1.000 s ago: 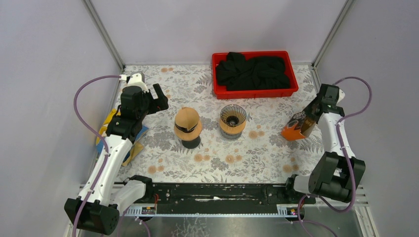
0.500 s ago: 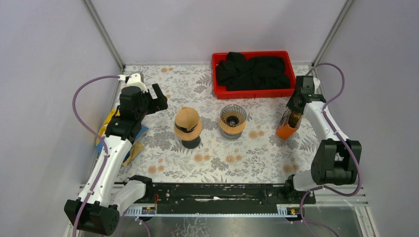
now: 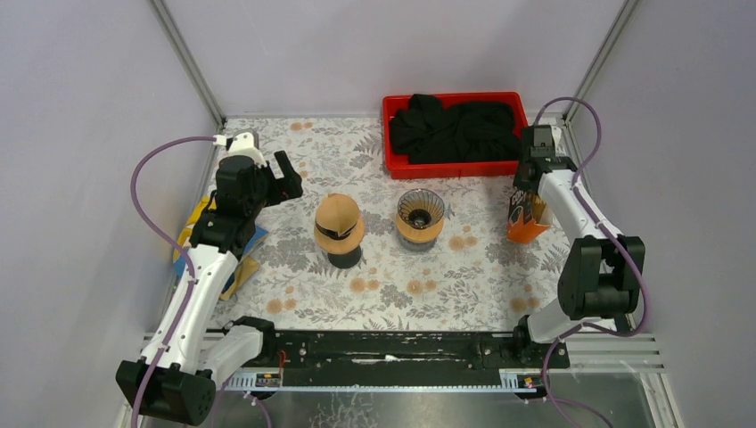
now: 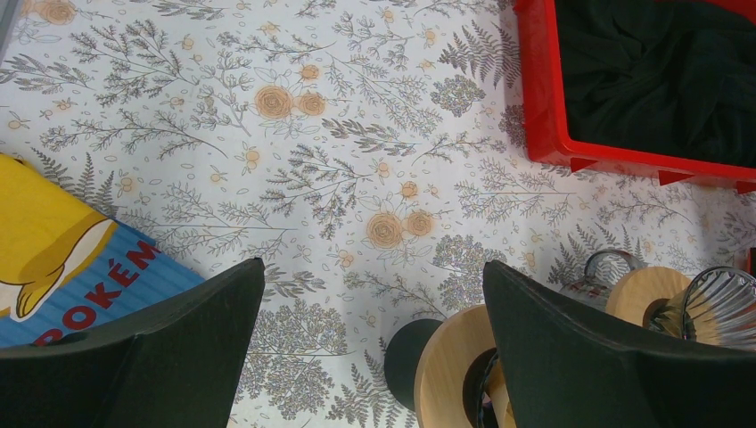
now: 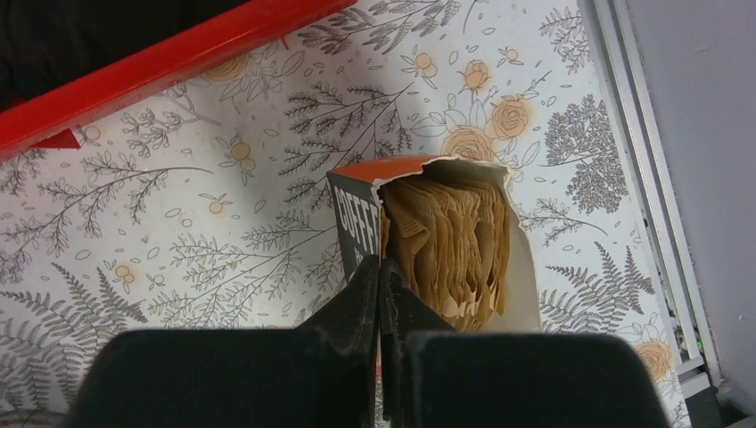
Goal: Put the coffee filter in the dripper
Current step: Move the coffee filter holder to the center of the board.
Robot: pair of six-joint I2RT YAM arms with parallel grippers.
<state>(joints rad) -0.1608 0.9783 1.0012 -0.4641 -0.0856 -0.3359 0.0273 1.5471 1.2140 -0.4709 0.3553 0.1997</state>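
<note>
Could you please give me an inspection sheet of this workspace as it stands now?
Surface: floral-print tablecloth, flat, no spills seen.
Job's things: clear glass dripper with wooden collar upright mid-table, no filter in it; orange cardboard box of brown paper filters open, upright near the right edge.
Clutter: red plastic bin holding black cloth; tan domed object on a black base; yellow-and-blue Pokémon packet at the left edge.
Grippers: left gripper open, holding nothing; right gripper shut, apparently on the box's near wall.
Cables: purple cables loop above the table, touching no items.
Surroundings: plain grey walls; metal corner rails; dark rail assembly along the front edge.
</note>
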